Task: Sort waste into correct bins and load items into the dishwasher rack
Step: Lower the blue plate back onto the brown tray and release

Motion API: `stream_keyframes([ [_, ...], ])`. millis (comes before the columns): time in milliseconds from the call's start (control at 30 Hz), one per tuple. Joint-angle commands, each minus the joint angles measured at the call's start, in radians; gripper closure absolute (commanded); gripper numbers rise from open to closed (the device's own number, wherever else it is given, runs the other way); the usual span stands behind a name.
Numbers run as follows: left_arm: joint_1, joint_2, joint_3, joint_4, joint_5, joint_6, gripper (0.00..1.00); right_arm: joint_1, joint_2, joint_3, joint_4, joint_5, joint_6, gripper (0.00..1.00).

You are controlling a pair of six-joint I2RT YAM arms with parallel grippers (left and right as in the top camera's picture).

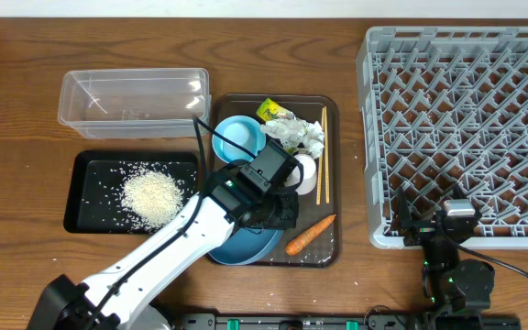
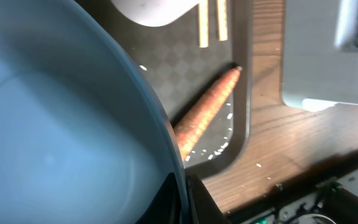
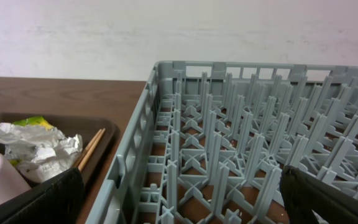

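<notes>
Blue plate [image 1: 246, 246] above brown tray [image 1: 322, 253], rim clamped in left hand [image 1: 278, 218]. Advice: lift clear of carrot [image 1: 310, 234] and cup [image 1: 305, 172], stand plate edgewise between rack [image 1: 466, 119] pegs. Right hand [image 1: 434, 218] spread apart by rack edge.

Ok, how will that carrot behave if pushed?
Tapered and round, the carrot will probably roll in an arc rather than slide straight. It looks stiff, so likely no flop. The tray rim near its tip should stop it.
</notes>
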Motion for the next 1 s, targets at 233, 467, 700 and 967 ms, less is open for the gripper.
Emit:
stream_keyframes([
  [233,-0.002,0.051,0.016,0.000,-0.033,-0.013,0.89,-0.005,-0.001,-0.001,-0.003,0.003,-0.014,0.01],
  [467,-0.002,0.051,0.016,0.002,-0.018,-0.017,0.83,-0.005,-0.001,-0.001,-0.003,0.003,-0.014,0.01],
  [700,-0.002,0.038,0.017,0.034,0.053,-0.019,0.83,-0.005,-0.001,-0.001,-0.003,0.003,-0.014,0.01],
  [967,-0.017,-0.061,0.018,0.034,0.053,0.023,0.78,-0.005,-0.001,-0.001,-0.003,0.003,-0.014,0.01],
])
